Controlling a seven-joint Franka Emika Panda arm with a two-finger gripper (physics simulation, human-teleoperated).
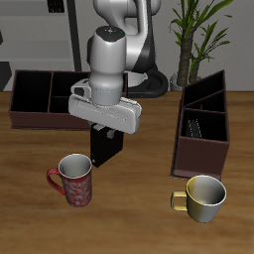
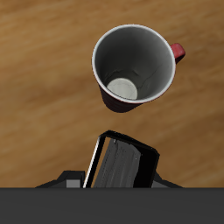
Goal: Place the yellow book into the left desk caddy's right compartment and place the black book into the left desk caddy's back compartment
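The black book (image 1: 105, 146) was held upright in the claw (image 1: 106, 130), its jaws closed on the upper edge and its long axis vertical, just above the worktop (image 1: 139, 213) beside the red mug (image 1: 74, 180). The left desk caddy (image 1: 202, 127) lay well apart across the worktop, its long side toward the front. A book-like object, probably the yellow book (image 1: 194, 128), was seen in one section. The back compartment (image 1: 208, 97) lay farthest from the claw.
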